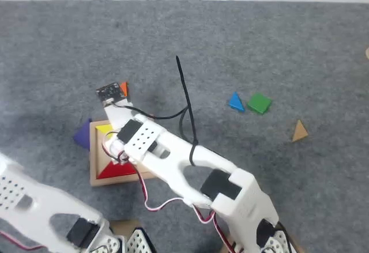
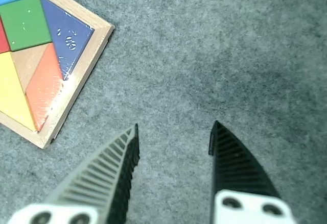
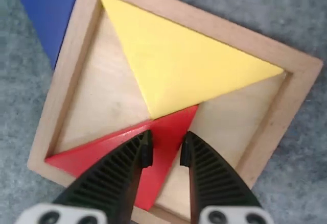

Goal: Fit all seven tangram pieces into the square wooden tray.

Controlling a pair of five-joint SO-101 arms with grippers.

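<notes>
The square wooden tray (image 1: 95,169) lies at the left of the grey mat. A yellow triangle (image 3: 179,55) and a red triangle (image 3: 127,152) lie flat inside the tray (image 3: 301,81), their points meeting in the middle. My right gripper (image 3: 166,141) hangs just over the red triangle, its fingers a narrow gap apart and holding nothing. A dark blue piece (image 1: 83,133) rests against the tray's outer left side, and an orange piece (image 1: 123,87) lies beyond the tray. A blue triangle (image 1: 235,102), a green square (image 1: 259,103) and a tan triangle (image 1: 299,131) lie to the right. My left gripper (image 2: 174,127) is open over bare mat.
Beside my left gripper lies a second wooden frame (image 2: 87,55) filled with coloured pieces. The right arm (image 1: 190,166) stretches diagonally over the mat's middle, with a black cable (image 1: 185,94) sticking up from it. The left arm (image 1: 46,207) stands at the near left.
</notes>
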